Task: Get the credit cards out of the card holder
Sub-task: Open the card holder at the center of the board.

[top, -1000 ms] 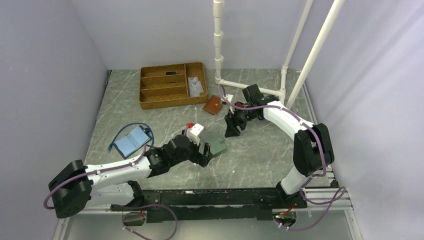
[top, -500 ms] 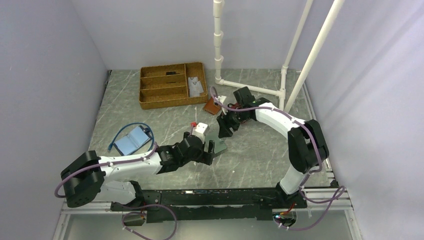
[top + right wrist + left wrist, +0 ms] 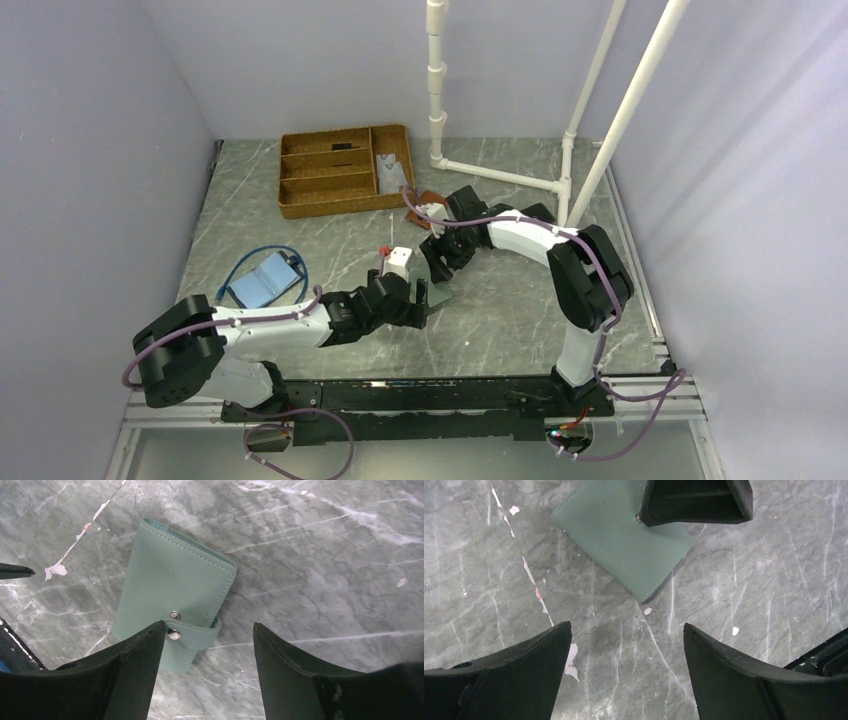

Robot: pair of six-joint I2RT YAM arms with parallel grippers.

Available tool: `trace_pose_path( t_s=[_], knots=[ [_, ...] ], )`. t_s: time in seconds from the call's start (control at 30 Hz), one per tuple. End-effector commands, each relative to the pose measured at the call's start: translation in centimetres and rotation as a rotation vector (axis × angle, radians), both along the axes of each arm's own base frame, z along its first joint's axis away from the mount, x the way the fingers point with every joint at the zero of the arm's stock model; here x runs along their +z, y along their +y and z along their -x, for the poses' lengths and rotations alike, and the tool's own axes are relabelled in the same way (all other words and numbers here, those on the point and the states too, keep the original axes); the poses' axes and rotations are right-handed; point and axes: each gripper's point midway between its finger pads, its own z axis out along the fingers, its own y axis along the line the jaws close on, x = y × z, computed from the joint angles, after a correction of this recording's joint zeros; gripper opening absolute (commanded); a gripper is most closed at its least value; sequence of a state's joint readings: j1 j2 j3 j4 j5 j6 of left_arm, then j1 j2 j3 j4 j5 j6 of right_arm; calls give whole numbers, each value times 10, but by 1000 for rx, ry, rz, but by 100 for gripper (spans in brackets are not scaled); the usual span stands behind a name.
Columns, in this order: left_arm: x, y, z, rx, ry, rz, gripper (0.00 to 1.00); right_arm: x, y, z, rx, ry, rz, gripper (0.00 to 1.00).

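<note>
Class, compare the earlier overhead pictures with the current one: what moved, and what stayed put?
The right gripper swung left to the far end of the card holder, jaws open. The left gripper barely shifted, though the arm behind it swung right. Nothing was grasped. The card holder and wicker tray stayed put.

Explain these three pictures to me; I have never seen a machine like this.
These are two robot arms bolted to a marble table, each ending in two black fingers. The wide picture looks down from above and behind them. The other two come from cameras on the wrists, looking past each arm's own fingers. Between the arms lies a teal card holder, closed, with its snap strap across the edge. The left arm's fingers and the right arm's fingers are spread open near it and hold nothing. Farther back sits a wicker tray; to the left lies a light blue flat piece with a blue cable.
</note>
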State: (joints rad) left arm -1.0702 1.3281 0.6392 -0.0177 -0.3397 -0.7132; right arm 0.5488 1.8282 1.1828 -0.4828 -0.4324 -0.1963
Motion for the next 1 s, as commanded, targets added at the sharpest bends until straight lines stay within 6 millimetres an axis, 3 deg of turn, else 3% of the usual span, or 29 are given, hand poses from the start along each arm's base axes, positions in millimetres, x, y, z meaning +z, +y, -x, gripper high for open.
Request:
trace_pose_path(
  t_s=[0.0, 0.3, 0.6, 0.8, 0.97],
  knots=[
    [1, -6, -4, 44, 6, 33, 87, 6, 11, -13, -21, -54, 14, 68],
    [0, -4, -5, 57, 0, 39, 87, 2, 2, -18, -25, -89, 73, 66],
    [3, -6, -4, 41, 1, 51, 88, 12, -4, -22, -43, -95, 59, 38],
    [14, -15, -5, 36, 23, 110, 92, 9, -4, -17, -46, -38, 27, 12],
    [13, -12, -6, 92, 95, 190, 95, 14, -1, -14, -41, 0, -22, 0]
  ],
)
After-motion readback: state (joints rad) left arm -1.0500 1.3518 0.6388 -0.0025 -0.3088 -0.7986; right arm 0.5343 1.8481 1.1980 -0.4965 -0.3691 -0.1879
